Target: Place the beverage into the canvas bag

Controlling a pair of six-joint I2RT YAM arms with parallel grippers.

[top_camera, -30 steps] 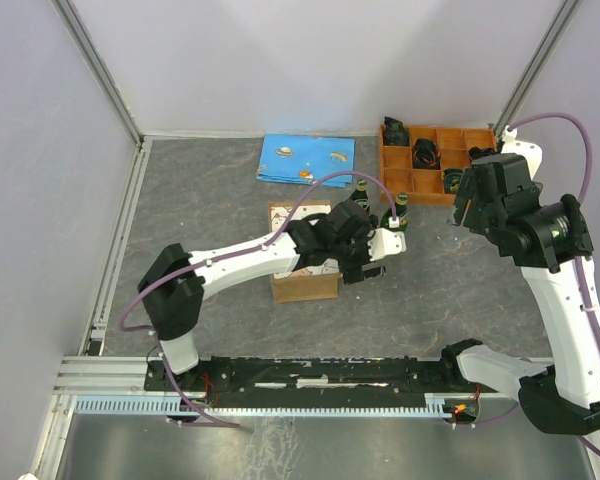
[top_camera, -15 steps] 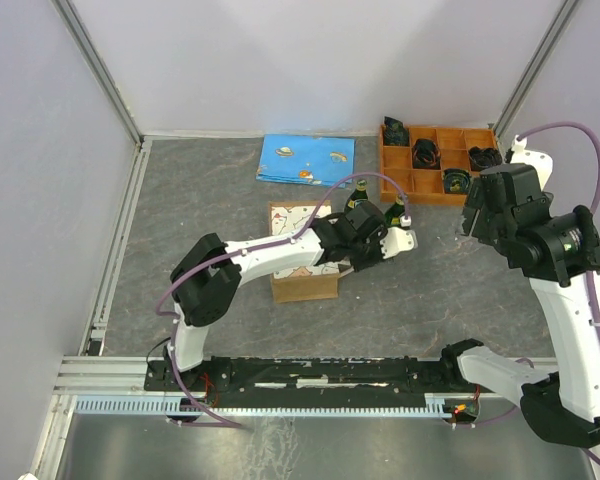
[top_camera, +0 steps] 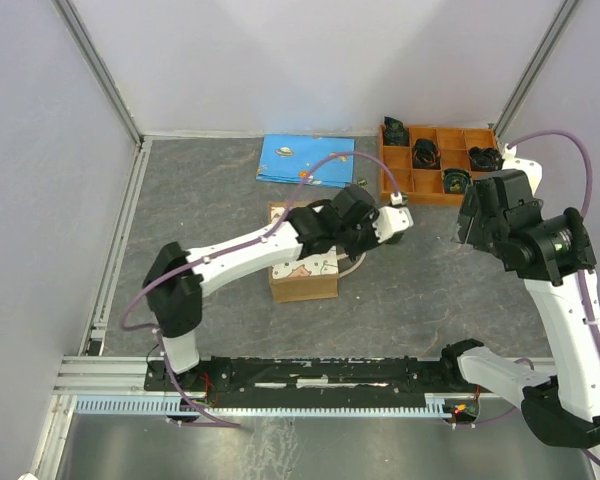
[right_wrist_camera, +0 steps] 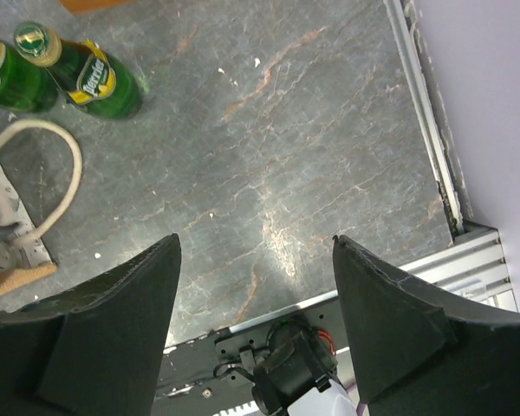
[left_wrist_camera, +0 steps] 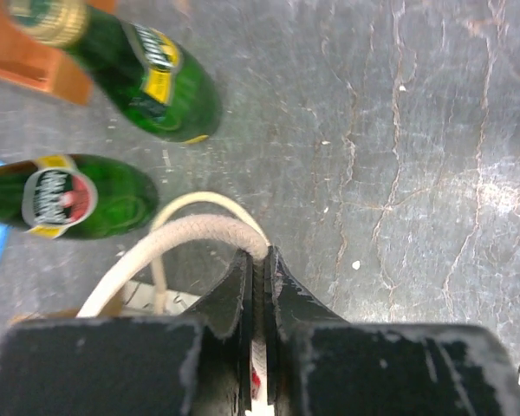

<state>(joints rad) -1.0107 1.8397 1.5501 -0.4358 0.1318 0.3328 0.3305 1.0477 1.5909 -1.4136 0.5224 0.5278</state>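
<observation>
Blue cloth (top_camera: 305,160): lies flat at the back of the table, well apart from the action.
Canvas bag (top_camera: 305,282): lies on its side in the middle of the table, under the left forearm. Its mouth is mostly hidden from above by that arm.
Bag handle (left_wrist_camera: 191,234): one cream rope loop is drawn out to the right, toward the bottles.
Left gripper (left_wrist_camera: 258,256): clamped tight on the rope loop, jaws pressed together with the cord between them.
Beverages: two green glass bottles stand just beside each other on the table right of the bag, one with a yellow label (right_wrist_camera: 91,78) and one with a red label (left_wrist_camera: 69,195). Neither is in the bag or touched by a claw. I can't tell which one is meant.
Orange tray (top_camera: 400,183): sits behind the bottles with dark items in some compartments.
Right gripper (right_wrist_camera: 256,295): jaws spread wide and empty, hanging above bare table to the right of the bottles.
Step in hand: I judge the left arm has just gripped the bag's handle and is pulling it up to stand the bag upright. No bottle is picked up yet.
Next move: the right claw would need to come down left to a bottle, close on it, lift it clear and carry it over the bag's mouth without snagging the stretched handle.
</observation>
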